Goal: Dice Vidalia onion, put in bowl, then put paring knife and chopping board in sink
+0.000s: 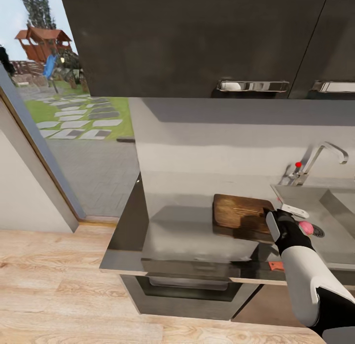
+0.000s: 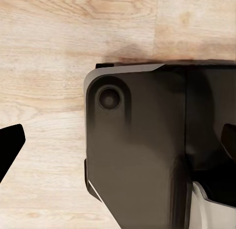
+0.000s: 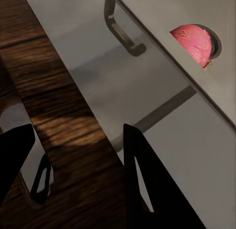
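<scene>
At the chopping board's (image 1: 240,216) three-o'clock edge, the right claw (image 3: 81,155) is partly closed, holding the board; the Vidalia onion (image 1: 306,228) lies in the sink (image 1: 340,238). No writing is legible.

The chopping board (image 1: 237,214) is dark brown with streaky wood grain. The Vidalia onion (image 3: 193,42) is pinkish-red with faint stripes. The countertop (image 1: 167,240) and sink (image 1: 345,245) are glossy grey steel; the tap (image 1: 323,159) is chrome with a red knob (image 1: 298,164). The floor (image 1: 49,285) is pale blond planks, the cabinets (image 1: 197,38) dark grey.
</scene>
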Tool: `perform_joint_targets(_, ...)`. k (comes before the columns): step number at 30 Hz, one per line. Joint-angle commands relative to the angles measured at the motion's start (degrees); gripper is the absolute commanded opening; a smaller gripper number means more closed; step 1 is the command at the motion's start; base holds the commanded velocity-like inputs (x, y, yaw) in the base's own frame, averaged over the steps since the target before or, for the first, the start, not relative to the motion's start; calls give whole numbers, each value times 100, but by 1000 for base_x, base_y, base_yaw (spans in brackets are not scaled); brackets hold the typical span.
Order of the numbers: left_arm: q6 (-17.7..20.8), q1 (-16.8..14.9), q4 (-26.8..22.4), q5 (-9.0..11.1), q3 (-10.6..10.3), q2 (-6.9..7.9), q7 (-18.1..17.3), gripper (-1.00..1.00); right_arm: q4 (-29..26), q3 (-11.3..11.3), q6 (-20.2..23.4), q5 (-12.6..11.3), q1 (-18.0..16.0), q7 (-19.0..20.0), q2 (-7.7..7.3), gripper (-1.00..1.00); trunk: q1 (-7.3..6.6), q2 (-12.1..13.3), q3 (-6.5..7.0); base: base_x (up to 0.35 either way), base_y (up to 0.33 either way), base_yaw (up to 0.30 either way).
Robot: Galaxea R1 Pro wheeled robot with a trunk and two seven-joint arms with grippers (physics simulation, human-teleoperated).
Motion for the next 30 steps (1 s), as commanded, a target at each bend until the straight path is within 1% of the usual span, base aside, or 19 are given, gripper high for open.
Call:
perform_joint_targets(1, -13, -1, -3, 2, 0, -1, -7, 100, -7, -2, 36, 10, -5, 22, 1, -100, 3, -11, -10, 0, 0, 0)
perform_joint_targets(7, -13, -1, -3, 2, 0, -1, -10, 100, -7, -2, 36, 18, -3, 178, -15, -100, 3, -11, -10, 0, 0, 0)
perform_joint_targets(26, -13, -1, -3, 2, 0, -2, -10, 100, -7, -2, 31, 18, -2, 192, -17, -100, 3, -11, -10, 0, 0, 0)
perform_joint_targets(27, -13, -1, -3, 2, 0, -2, -10, 100, -7, -2, 30, 20, -3, 192, -15, 100, 3, -11, -10, 0, 0, 0)
perform_joint_targets(30, -13, -1, -3, 2, 0, -3, -13, 100, -7, -2, 28, 24, -4, 192, -17, 100, 3, -11, -10, 0, 0, 0)
